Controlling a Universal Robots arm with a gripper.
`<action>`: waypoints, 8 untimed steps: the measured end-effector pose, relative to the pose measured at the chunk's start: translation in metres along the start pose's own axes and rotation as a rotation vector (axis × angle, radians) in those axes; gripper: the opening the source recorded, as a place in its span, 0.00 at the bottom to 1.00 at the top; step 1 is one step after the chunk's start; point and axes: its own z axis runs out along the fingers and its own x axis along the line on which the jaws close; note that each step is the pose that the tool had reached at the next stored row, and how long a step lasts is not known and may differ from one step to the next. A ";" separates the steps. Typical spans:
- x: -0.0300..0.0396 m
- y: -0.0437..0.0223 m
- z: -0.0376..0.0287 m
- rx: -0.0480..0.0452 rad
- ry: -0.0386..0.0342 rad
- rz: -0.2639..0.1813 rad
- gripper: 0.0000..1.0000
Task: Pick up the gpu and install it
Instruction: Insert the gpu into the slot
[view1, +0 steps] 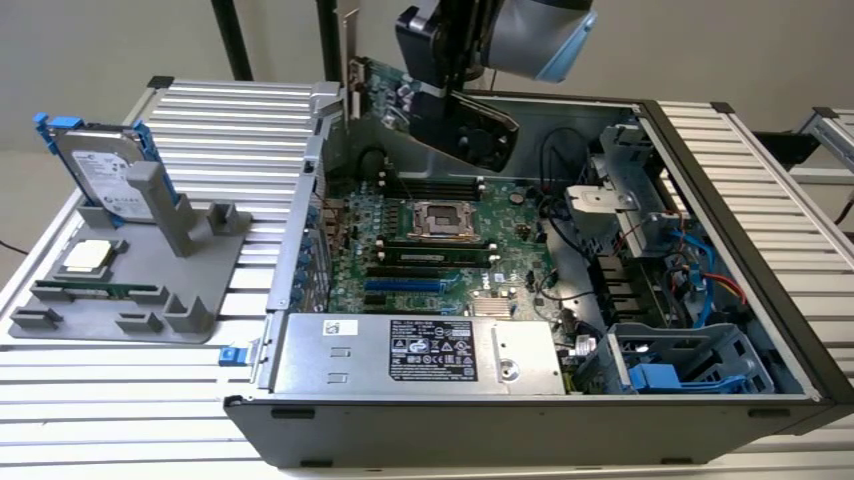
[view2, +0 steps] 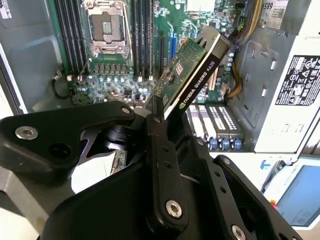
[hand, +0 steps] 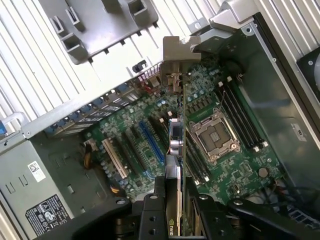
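Black end effector (view2: 156, 112) clenched on the flat green-and-black gpu with silver bracket (view1: 400, 100), card held tilted in air above the green motherboard (view1: 441, 240) of the open grey computer case (view1: 534, 435), long axis extending from the grip toward the bracket end.

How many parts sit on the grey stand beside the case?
3 on the grey stand: the hard drive upright at the back, a square chip mid-stand, a memory stick lying near the front. None looks hidden.

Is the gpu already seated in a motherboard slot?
No: in the exterior view the gripper holds the gpu tilted in the air above the motherboard, clear of its slots.
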 end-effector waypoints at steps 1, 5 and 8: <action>0.0000 0.0000 0.0000 0.0000 0.0003 -0.007 0.00; 0.0000 0.0000 0.0000 -0.0001 0.0017 -0.035 0.00; 0.0000 0.0000 0.0000 -0.0002 0.0027 -0.056 0.00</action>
